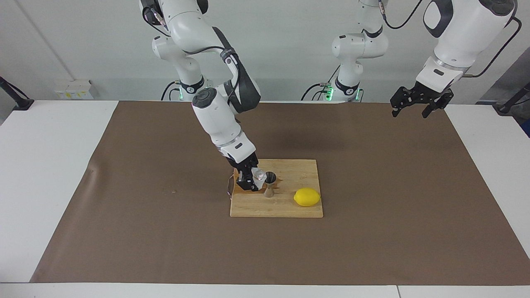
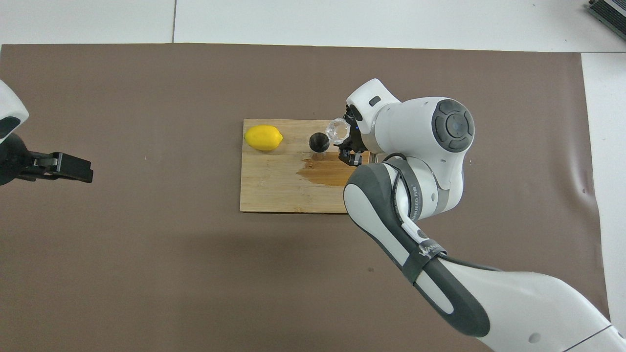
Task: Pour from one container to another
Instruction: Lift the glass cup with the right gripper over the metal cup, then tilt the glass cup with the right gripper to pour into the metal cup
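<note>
In the facing view, your right gripper [image 1: 250, 181] is clamped on the small glass cup [image 1: 259, 176], tilted toward the steel jigger [image 1: 269, 184] standing upright on the wooden cutting board [image 1: 304, 171]. I judge the cup light, rigid, slippery and breakable, so keep the grip on its textured wall; the narrow-waisted jigger looks easy to topple. Your left gripper [image 1: 418, 100] waits, fingers spread, over the brown mat's left-arm end.

In the overhead view, the cup [image 2: 338, 130] hangs just beside the jigger's [image 2: 319, 142] dark mouth. A wet brown stain [image 2: 325, 173] darkens the board [image 2: 274, 190], and a smooth yellow lemon [image 2: 263, 137] lies beside the jigger.
</note>
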